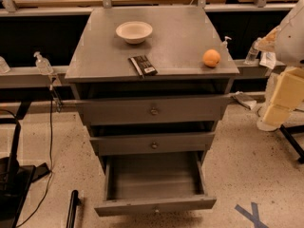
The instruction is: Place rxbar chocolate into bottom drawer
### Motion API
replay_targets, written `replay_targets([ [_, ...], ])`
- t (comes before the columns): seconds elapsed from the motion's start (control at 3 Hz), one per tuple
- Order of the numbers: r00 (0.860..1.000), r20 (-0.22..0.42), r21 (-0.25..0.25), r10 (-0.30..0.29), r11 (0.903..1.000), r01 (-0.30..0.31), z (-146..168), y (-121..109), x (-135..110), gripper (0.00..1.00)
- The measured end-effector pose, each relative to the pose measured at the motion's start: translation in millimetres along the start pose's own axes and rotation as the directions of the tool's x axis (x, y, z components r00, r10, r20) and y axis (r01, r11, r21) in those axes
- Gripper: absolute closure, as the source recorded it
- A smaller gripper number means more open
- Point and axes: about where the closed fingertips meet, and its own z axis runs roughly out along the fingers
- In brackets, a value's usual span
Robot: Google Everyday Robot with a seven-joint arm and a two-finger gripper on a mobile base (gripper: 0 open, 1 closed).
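The rxbar chocolate [143, 65] is a flat black bar with pale markings. It lies on the grey cabinet top [180, 32] near the front edge, slightly left of the middle. The bottom drawer [155, 204] is pulled out towards me and its tray looks empty. The two upper drawers are nearly shut. My gripper [284, 99] shows as pale blocky parts under the white arm at the right edge of the view. It is beside the cabinet, well right of the bar, higher than the cabinet top, with nothing seen in it.
A white bowl [134, 32] stands at the back of the cabinet top and an orange fruit [211, 58] near its right front corner. Clear bottles [42, 63] [252, 51] stand on the ledges at both sides. Black equipment and cables [14, 175] are on the floor at left.
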Motion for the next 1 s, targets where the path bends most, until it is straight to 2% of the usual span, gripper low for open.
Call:
replay_targets([
  [0.67, 1.000, 0.001, -0.003, -0.014, 0.9999, 0.014, 3.3, -3.8, -5.6, 0.00],
  [1.0, 0.999, 0.034, 0.005, -0.040, 0.9992, 0.040, 25.4, -33.2, -38.3, 0.00],
])
